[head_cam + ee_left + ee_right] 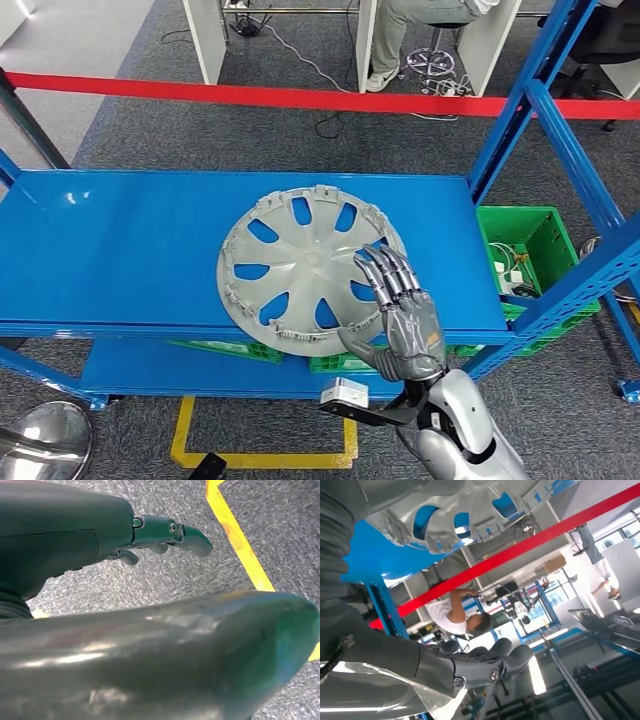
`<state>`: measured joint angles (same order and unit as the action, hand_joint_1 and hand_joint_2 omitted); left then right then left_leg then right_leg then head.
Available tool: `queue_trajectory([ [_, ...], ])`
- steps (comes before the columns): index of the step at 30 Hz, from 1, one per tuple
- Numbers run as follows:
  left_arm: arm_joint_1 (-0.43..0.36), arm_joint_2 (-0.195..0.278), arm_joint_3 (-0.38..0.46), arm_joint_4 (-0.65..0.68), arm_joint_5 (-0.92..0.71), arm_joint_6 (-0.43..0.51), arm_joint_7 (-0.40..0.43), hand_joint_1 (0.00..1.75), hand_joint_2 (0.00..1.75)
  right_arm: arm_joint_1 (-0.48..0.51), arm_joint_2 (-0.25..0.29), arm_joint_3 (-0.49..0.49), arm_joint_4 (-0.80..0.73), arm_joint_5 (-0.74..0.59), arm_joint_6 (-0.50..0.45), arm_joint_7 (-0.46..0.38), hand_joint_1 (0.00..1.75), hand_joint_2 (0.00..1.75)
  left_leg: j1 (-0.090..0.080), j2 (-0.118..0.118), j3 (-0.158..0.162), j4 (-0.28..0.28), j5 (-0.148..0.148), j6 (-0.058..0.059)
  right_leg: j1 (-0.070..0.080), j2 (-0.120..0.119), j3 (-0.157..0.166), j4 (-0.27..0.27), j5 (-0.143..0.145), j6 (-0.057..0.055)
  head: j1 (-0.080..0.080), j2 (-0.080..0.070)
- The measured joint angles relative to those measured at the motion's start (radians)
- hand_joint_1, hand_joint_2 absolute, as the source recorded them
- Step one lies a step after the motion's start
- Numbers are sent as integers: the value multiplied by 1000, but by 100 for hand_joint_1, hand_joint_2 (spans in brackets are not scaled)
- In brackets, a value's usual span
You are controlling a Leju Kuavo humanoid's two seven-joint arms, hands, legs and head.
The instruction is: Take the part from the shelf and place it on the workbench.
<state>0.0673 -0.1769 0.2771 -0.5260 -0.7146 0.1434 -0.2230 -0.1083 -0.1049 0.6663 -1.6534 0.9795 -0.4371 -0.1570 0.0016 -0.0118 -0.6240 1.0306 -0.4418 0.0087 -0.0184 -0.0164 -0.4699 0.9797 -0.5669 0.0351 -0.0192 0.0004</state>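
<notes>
Fingers (389,275) of the right hand (400,320) are stretched out straight and a little apart, lying over the near right part of the silver wheel cover (302,265); the thumb sits above the cover's overhanging rim, at the shelf's front edge. Whether thumb and fingers actually touch the cover cannot be told, because the hand's own back hides the contact. In the right wrist view the fingers (490,655) lie extended beside the thumb with nothing plainly clamped between them, and the cover (444,505) is cut off by the picture's edge.

In the left wrist view the left hand (113,540) hangs over grey carpet (170,580) beside a yellow floor line (241,555). Its fingers are straight, holding nothing, and a blurred grey thumb blocks much of that view.

Nearest the robot, the blue shelf (113,250) carries the wheel cover lying flat, right of the shelf's middle, its near rim jutting past the front edge. Being round, it has no long axis; its spoke openings show blue beneath, and its clips ring the rim. Green crates (226,350) lie partly hidden under the board, and another green bin (536,240) with cables stands to the right, crossed by blue frame posts. Beyond runs a red barrier tape (226,95), and farther off a seated person (392,40) is cut off at the top edge.
</notes>
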Motion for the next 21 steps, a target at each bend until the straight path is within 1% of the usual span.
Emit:
queue_trajectory([
  [11, -15, -9, 4, 20, 0, 38, -14, 0, 0, -60, 15, 54, 57, 74, -18, -1, 0, 175, 0, -1, 4, -1, 0, 0, 0, -1, -7, 0, -2, -1, 0, 0],
  [21, -37, -9, 4, 68, 1, 71, -26, 0, 0, -99, 28, 135, 170, 121, -39, 6, 0, 175, 0, -1, 4, -1, 0, 0, 0, -1, 3, 0, -2, -1, 0, 0],
])
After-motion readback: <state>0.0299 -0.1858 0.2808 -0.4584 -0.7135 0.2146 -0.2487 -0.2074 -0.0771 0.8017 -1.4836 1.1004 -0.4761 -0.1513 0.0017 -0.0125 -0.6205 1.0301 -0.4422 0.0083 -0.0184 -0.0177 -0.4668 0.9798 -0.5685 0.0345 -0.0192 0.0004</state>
